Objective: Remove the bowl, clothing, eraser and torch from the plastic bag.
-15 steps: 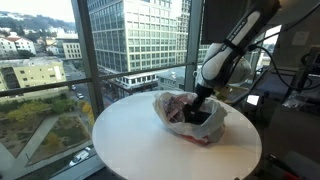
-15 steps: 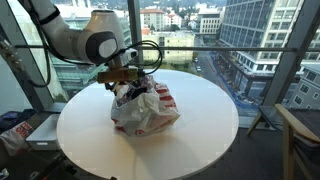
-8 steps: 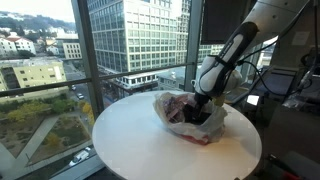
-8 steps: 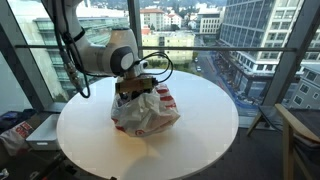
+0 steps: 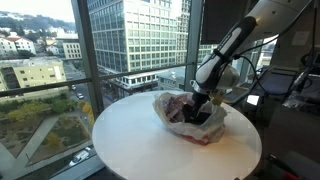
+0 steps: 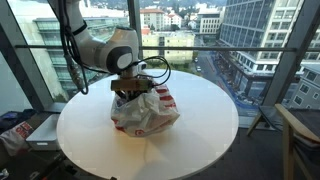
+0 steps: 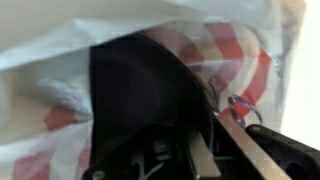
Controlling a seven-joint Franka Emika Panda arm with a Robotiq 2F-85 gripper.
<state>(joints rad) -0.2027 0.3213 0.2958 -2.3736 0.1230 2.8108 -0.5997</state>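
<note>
White table (image 5: 130, 140) beside city-view windows (image 5: 40, 50), plastic bag (image 6: 145, 115) at centre, gripper (image 5: 200, 105) inside its mouth, jaws by bowl (image 7: 140, 100) rim at 4 o'clock, opening and grip not discernible.

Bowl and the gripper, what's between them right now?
Nothing shows between them: in the wrist view the gripper sits right at the bowl rim, inside the plastic bag mouth.

The bowl (image 7: 140, 100) fills the middle, black and matte, its rim curving from 11 o'clock round to 3 o'clock; the plastic bag (image 7: 60, 40) lies around it, whitish and wrinkled, with red-pink stripes at 1 o'clock and 8 o'clock; the hand (image 7: 215, 145) comes in at 5 o'clock, its fingers (image 7: 198, 160) close by the bowl's rim; whether they pinch it is unclear.
</note>
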